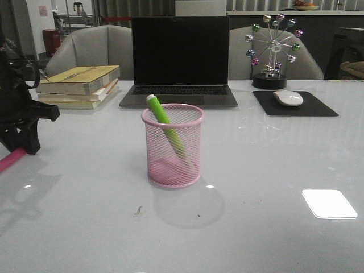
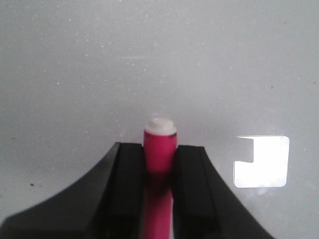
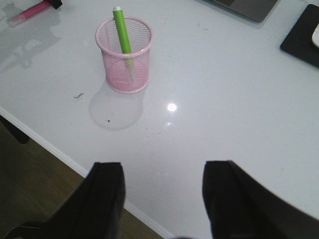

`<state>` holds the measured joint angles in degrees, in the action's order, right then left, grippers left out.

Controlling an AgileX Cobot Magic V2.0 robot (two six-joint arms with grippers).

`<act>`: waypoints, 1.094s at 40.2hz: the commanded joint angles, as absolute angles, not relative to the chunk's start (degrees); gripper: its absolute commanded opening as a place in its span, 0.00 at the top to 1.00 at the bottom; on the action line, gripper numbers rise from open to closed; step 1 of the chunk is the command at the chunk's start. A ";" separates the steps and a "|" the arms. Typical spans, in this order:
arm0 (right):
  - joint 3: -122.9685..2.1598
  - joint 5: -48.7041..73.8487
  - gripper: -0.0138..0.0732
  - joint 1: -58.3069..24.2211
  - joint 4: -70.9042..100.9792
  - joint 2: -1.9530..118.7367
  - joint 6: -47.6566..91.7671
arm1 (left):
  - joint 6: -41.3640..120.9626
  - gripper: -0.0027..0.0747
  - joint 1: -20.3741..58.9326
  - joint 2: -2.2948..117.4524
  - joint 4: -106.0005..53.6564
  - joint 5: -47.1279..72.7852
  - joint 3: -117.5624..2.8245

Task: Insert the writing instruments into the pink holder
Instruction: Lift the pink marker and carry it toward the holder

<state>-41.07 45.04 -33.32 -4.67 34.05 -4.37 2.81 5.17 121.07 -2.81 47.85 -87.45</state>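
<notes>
Nearest the camera in the front view, the glossy white counter (image 1: 85, 227) is lying bare apart from a few dark specks and a bright square reflection at the lower right. At the centre of the frame the round pink wire-mesh holder (image 1: 173, 145) is standing upright, and the bright lime green marker pen (image 1: 165, 125) is leaning inside it, its whitish end poking above the rim toward the upper left.

At the left edge, the black left claw (image 1: 23, 142) is sitting low over the counter and clamping the magenta pink marker pen (image 1: 11, 159), whose end is sticking out toward the lower left corner. In the left wrist view the two black fingers (image 2: 127, 189) are pressing against both sides of the magenta barrel (image 2: 159, 159), with its whitish end showing beyond them.

In the right wrist view the right claw (image 3: 164, 199) is hanging with its fingers spread wide apart and nothing between them, at the near edge of the counter; the holder with the green pen is showing in the upper left of that frame.

Further back, a stack of yellowish books (image 1: 79, 85) is resting at the left, an open black laptop (image 1: 180, 62) behind the holder, and a white mouse (image 1: 288, 98) on a black mouse pad (image 1: 296, 105) at the right, with a small Ferris wheel ornament (image 1: 273, 48) behind it.
</notes>
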 commanded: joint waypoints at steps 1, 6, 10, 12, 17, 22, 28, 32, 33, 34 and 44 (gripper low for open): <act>-42.59 41.07 0.30 -33.21 -5.10 33.99 -4.13 | 2.41 0.85 5.14 118.47 -2.96 49.96 -88.57; -42.59 41.07 0.30 -33.21 -5.10 33.99 -4.13 | 2.78 0.85 5.51 116.36 -3.34 48.74 -88.03; -42.59 41.07 0.30 -33.21 -5.10 33.99 -4.13 | 3.37 0.85 6.56 111.91 -3.34 44.44 -85.66; -42.59 41.07 0.30 -33.21 -5.10 33.99 -4.13 | 3.80 0.85 7.02 108.69 -3.34 41.11 -83.58; -42.59 41.07 0.30 -33.21 -5.10 33.99 -4.13 | 4.02 0.85 9.26 99.39 -3.39 31.65 -76.37; -42.59 41.07 0.30 -33.21 -5.10 33.99 -4.13 | 4.02 0.85 12.37 88.89 -3.39 22.60 -68.45; -42.59 41.07 0.30 -33.21 -5.10 33.99 -4.13 | 4.02 0.85 17.83 77.99 -3.39 10.36 -58.29; -42.59 41.07 0.30 -33.21 -5.10 33.99 -4.13 | 4.02 0.85 22.20 71.78 -3.39 -0.89 -51.82; -42.59 41.07 0.30 -33.21 -5.10 33.99 -4.13 | 4.02 0.85 23.52 70.86 -3.39 -3.24 -50.54; -42.59 41.07 0.30 -33.21 -5.10 33.99 -4.13 | 4.02 0.85 24.49 69.82 -3.39 -6.31 -48.92; -42.59 41.07 0.30 -33.21 -5.10 33.99 -4.13 | 4.02 0.85 35.84 70.12 -3.39 -33.19 -39.79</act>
